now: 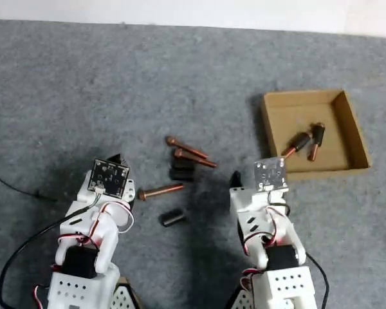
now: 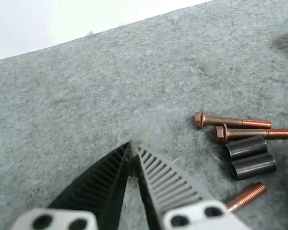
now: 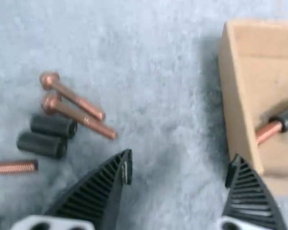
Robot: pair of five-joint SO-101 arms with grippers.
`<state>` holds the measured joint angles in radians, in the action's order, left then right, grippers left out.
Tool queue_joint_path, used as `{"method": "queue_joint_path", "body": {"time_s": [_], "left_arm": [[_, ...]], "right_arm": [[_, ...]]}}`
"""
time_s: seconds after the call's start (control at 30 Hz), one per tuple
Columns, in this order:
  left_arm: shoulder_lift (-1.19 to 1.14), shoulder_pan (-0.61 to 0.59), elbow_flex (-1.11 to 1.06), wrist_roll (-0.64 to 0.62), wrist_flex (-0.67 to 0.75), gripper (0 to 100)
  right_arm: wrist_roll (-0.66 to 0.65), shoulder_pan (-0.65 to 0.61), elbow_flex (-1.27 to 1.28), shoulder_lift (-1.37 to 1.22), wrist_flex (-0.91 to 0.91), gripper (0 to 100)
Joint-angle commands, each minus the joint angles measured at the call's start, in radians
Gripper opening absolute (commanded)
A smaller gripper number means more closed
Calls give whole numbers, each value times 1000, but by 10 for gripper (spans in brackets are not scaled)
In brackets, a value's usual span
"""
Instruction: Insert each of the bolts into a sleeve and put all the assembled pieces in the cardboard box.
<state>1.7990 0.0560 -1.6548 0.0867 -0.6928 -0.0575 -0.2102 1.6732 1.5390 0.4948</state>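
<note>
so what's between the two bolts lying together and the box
Nothing but bare grey mat lies between the bolts and the box. The right wrist view shows that stretch plainly, and the high view agrees.

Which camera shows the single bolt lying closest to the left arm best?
The high view: the bolt lies there whole, from head to threaded tip, on the grey table. The left wrist view catches its threaded end, the head hidden. The right wrist view catches a threaded stretch, cut off by the picture's edge.

It looks like a robotics lab bench: a grey felt-covered table, a white wall and a wired arm.
</note>
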Motion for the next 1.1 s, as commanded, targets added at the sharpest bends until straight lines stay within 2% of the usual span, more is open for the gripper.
{"method": "queue_joint_path", "body": {"time_s": [0.0, 1.07], "left_arm": [[13, -13, 8, 6, 21, 7], [13, -15, 7, 6, 21, 7]], "right_arm": [[-12, -7, 62, 67, -19, 286], [-12, -5, 104, 114, -24, 286]]}}
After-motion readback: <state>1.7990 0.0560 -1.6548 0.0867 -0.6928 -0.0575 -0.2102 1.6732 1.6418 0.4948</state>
